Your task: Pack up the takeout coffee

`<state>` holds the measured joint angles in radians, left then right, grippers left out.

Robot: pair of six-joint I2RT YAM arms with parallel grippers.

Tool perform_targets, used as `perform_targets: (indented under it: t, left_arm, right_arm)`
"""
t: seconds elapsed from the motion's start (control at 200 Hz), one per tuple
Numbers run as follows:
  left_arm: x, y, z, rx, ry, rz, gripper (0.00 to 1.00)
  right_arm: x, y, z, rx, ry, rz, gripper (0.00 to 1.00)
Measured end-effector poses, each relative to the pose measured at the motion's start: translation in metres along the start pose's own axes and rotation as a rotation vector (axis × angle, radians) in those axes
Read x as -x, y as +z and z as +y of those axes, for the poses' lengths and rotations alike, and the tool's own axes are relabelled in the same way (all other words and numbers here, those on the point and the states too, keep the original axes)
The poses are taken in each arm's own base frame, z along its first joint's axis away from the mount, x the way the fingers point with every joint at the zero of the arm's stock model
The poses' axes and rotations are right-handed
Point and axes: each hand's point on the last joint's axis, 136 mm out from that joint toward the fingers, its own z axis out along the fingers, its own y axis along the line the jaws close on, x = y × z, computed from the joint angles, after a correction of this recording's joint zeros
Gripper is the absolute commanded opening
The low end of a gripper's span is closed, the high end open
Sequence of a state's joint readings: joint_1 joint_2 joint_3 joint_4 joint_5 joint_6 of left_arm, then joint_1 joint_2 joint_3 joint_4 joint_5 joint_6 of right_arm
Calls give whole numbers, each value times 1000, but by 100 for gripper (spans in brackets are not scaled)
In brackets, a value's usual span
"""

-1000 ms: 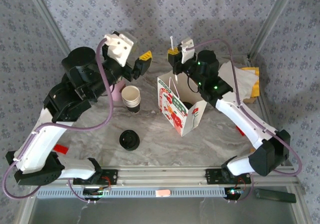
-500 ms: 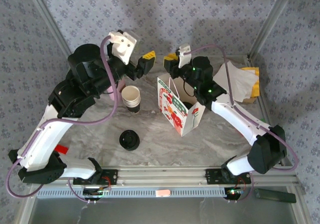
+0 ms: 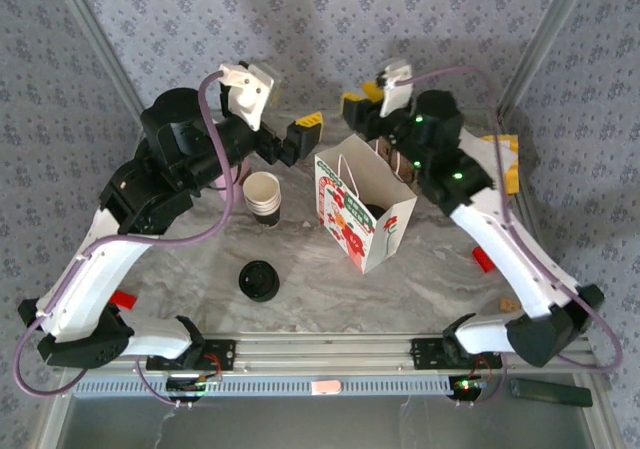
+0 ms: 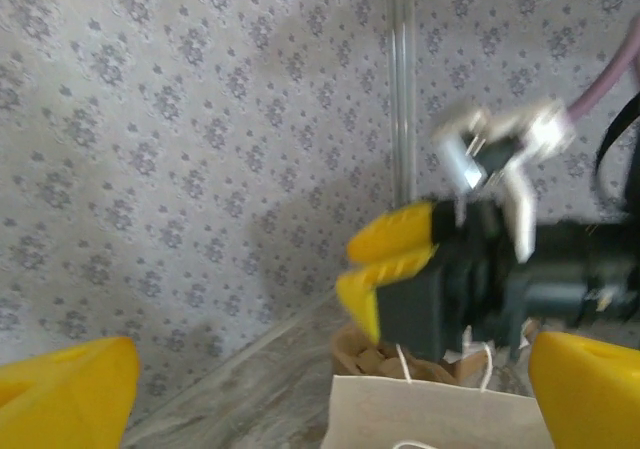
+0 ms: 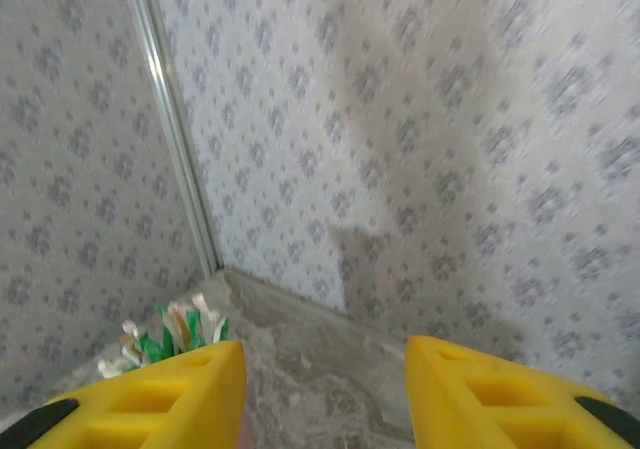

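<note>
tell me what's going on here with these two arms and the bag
Two robot arms are packing a takeout coffee into the paper bag, which stands open mid-table. The left tool and right tool hang in the air near the bag's far edge, both open and holding nothing. A dark round shape inside the bag may be the lidded cup; that is unclear. A stack of lidless cups and a pile of black lids stand to the bag's left.

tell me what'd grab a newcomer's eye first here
The white paper bag with red flowers stands open mid-table. Near its far corner the left end effector and right end effector face each other, both open. Left of the bag sits a stack of beige cups.
</note>
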<state>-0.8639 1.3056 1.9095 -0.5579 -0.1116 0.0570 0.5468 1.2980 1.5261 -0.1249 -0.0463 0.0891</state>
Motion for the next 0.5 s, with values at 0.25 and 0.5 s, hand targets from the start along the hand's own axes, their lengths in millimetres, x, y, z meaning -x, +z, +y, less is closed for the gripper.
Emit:
perform_targets:
  t: [0.25, 0.5]
  left_arm:
    - [-25, 16, -6, -15, -113, 81, 100]
    - [-64, 45, 0, 55, -154, 203, 100]
  right_arm:
    - [50, -94, -77, -270, 140, 17, 49]
    - [-61, -124, -163, -577, 313, 408, 56]
